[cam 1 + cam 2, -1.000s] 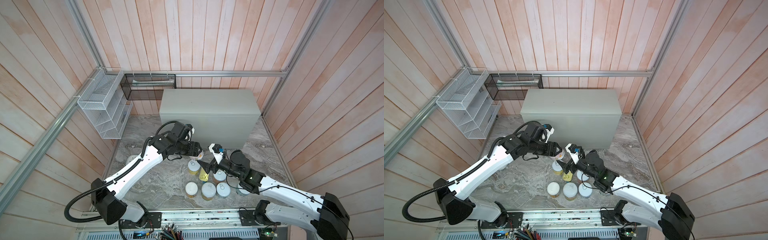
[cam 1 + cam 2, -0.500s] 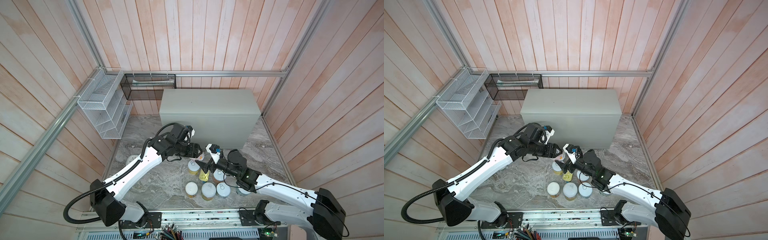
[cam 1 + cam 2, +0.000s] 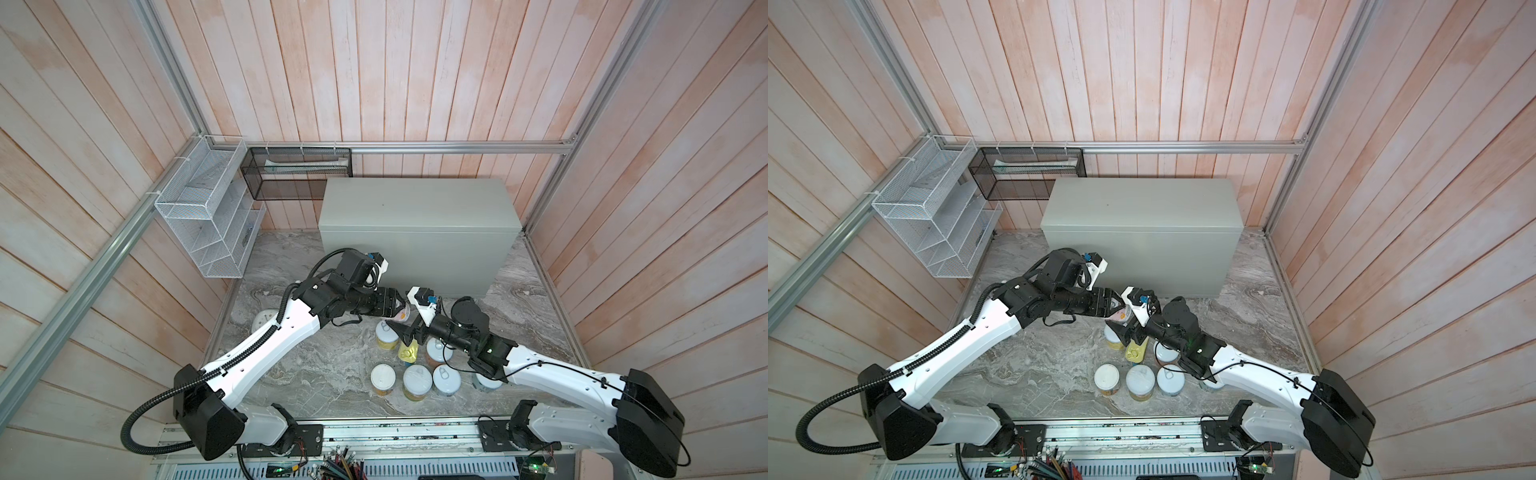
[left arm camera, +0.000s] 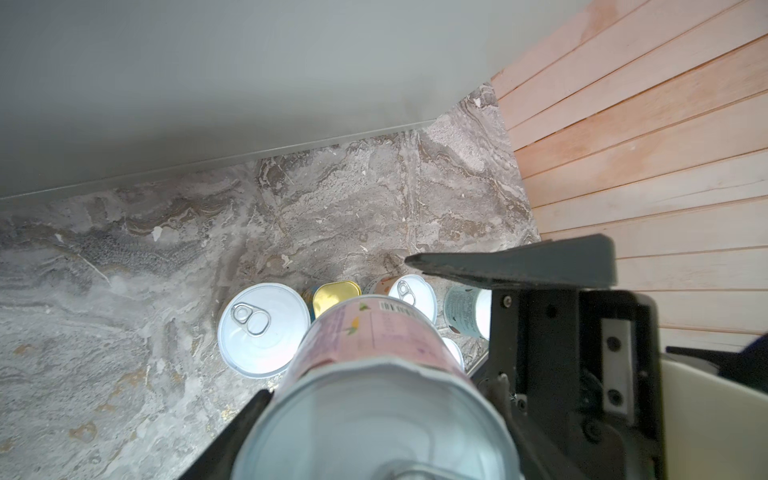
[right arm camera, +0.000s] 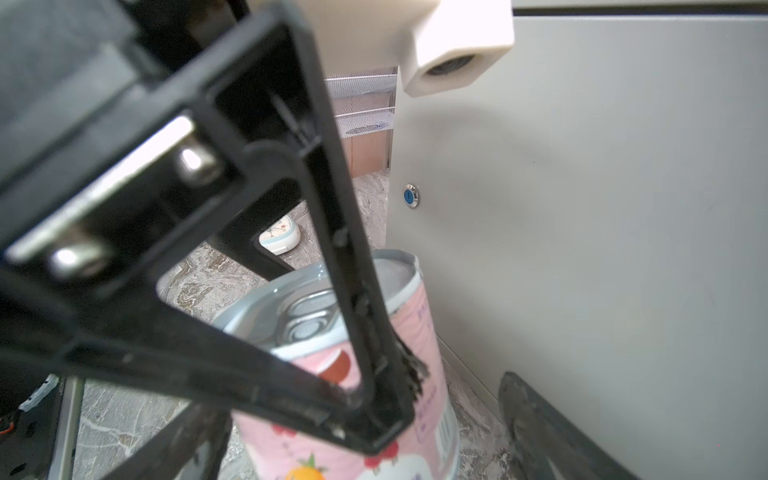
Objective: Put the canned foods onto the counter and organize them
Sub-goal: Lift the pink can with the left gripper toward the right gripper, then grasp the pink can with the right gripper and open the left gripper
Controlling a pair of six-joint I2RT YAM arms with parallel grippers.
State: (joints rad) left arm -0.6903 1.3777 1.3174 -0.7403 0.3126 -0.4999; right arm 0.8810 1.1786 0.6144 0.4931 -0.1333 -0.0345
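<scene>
Left pincer (image 3: 400, 310) pinches pink can (image 4: 370, 332) (tilted); right pincer (image 3: 406, 336) spread, around the same can; counter (image 3: 415, 208) just behind.

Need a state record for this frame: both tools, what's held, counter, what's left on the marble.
left tool: shut on pink can, lifted off the marble, in front of the counter
right tool: open, holding nothing, around the pink can
counter top: no cans on it
marble: six cans plus the tin, clustered
other: clock, left of the cluster
</scene>
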